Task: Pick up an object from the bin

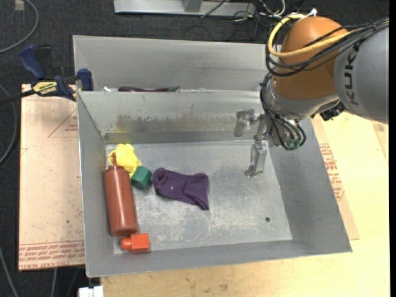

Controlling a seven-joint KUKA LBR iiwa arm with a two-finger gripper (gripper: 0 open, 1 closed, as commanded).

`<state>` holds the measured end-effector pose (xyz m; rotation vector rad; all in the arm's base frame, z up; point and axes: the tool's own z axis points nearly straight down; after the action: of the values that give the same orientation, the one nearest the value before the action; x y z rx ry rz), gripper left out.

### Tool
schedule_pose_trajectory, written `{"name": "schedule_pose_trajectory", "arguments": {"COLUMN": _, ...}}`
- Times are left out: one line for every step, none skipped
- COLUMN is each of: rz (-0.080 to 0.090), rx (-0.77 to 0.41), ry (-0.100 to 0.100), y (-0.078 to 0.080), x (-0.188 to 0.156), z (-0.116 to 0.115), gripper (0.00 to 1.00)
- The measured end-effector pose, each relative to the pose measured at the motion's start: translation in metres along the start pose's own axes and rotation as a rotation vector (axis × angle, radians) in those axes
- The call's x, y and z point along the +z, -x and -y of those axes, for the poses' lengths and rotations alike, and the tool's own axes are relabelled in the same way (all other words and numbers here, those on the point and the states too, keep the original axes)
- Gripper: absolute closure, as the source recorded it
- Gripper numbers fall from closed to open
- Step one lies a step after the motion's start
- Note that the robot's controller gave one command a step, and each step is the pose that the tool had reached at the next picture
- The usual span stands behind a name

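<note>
Grey metal fills the scene: a bin (179, 113) with sloping walls and a scuffed, flat floor.

The cloth (182, 187) serves as the marker. It is purple and crumpled (perhaps a sock), and it lies flat on the floor a little left of the bin's middle.

Just left of the cloth's upper end sits a small green block (141, 177), close to the cloth; whether the two touch I cannot tell. Further left of the cloth, toward the back wall, is a yellow toy (125, 156), pressed against the green block.

Well left of the cloth, a red-brown bottle (119, 203) lies on its side along the left wall. Its narrow end is up by the toy and its broad end points to the front. An orange block (136, 243) lies left of the cloth and nearer the front, right at the bottle's broad end.

The gripper (255, 166) hangs upright to the right of the cloth, well apart from it, over bare floor. It is about level with the cloth's upper edge. Whether it is released or clenched cannot be told from this angle, nor whether its tip meets the floor.

The arm (365, 73) comes in from the right, above and behind the cloth. It carries a rounded orange cover (306, 57) looped with cables (278, 39) (yellow and black).
</note>
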<state>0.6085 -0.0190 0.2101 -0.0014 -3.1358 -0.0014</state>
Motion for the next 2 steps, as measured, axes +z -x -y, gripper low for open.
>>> {"name": "schedule_pose_trajectory", "arguments": {"rz": 0.008, "rx": 0.0, "ry": 0.0, "y": 0.001, "x": -0.005, "z": 0.0, "gripper": 0.0}}
{"name": "schedule_pose_trajectory", "arguments": {"rz": 0.014, "rx": 0.019, "ry": 0.0, "y": 0.007, "x": 0.037, "z": -0.026, "gripper": 0.0}}
